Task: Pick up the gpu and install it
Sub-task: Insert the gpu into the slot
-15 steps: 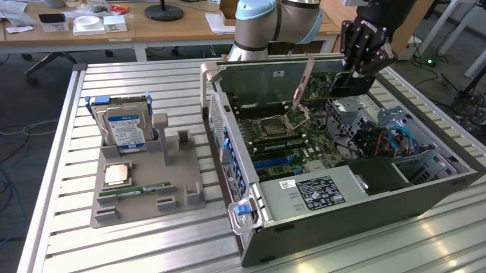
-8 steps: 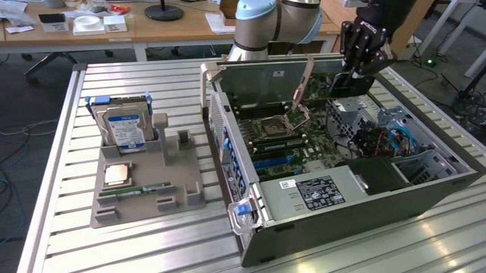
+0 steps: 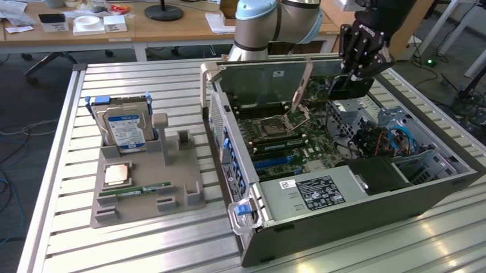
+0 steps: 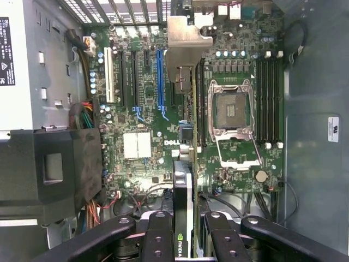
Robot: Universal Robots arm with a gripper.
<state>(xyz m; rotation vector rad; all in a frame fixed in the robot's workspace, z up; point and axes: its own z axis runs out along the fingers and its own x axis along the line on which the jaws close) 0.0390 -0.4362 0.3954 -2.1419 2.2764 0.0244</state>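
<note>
My gripper (image 3: 358, 67) hangs over the far right part of the open computer case (image 3: 342, 205), shut on the gpu (image 3: 349, 88), a dark card held on edge above the motherboard (image 3: 288, 142). In the wrist view the gpu (image 4: 182, 180) runs edge-on away from the gripper (image 4: 182, 232), its black fingers (image 4: 158, 234) clamped on both faces. Its tan-silver end bracket (image 4: 185, 41) points toward the case's rear wall. The card hovers between the blue expansion slot (image 4: 160, 82) and the open CPU socket (image 4: 232, 114), apart from the board.
A grey holder (image 3: 171, 170) on the slatted table at the exterior view's left carries a blue-labelled hard drive (image 3: 125, 128), a green memory stick (image 3: 136, 189) and a CPU chip (image 3: 115, 173). Inside the case are a power supply (image 3: 319, 193), drive cages and cable bundles (image 4: 87, 117).
</note>
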